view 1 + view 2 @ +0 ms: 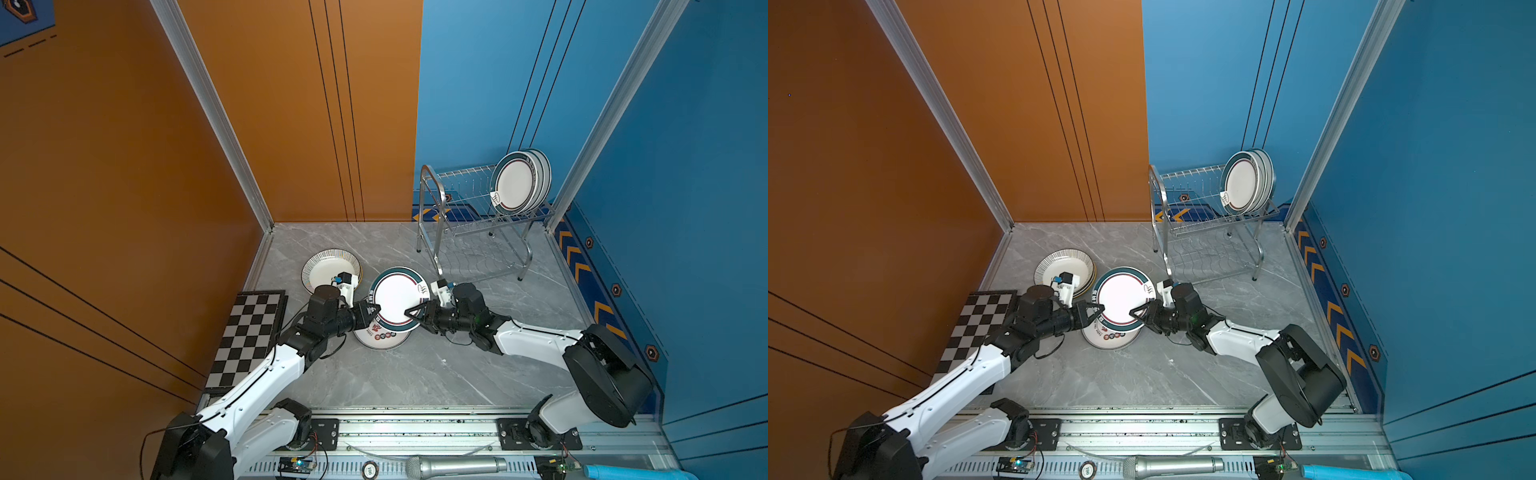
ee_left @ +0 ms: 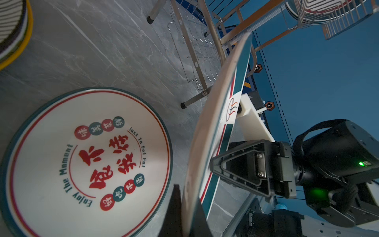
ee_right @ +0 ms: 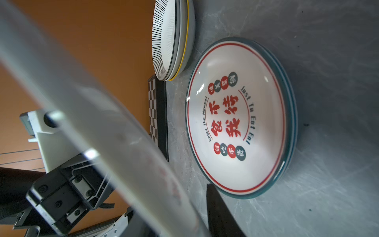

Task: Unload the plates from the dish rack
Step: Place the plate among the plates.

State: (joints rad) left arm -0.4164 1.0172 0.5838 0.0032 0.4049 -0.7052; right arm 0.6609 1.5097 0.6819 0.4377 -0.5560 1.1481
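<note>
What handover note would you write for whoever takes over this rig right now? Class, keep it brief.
Left tool: shut on the teal-rimmed plate, held above the lettered stack.
Right tool: jaws apart astride that plate's opposite rim.
Done: striped stack and lettered stack lie on the table.
To do: set this plate down; several plates stand upright on the top tier of the dish rack.

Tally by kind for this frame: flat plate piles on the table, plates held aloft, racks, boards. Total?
Flat plate piles: 2, striped-rim pile and lettered pile
Held plate: 1
Dish rack: 1
Chequered board: 1
Total: 5
</note>
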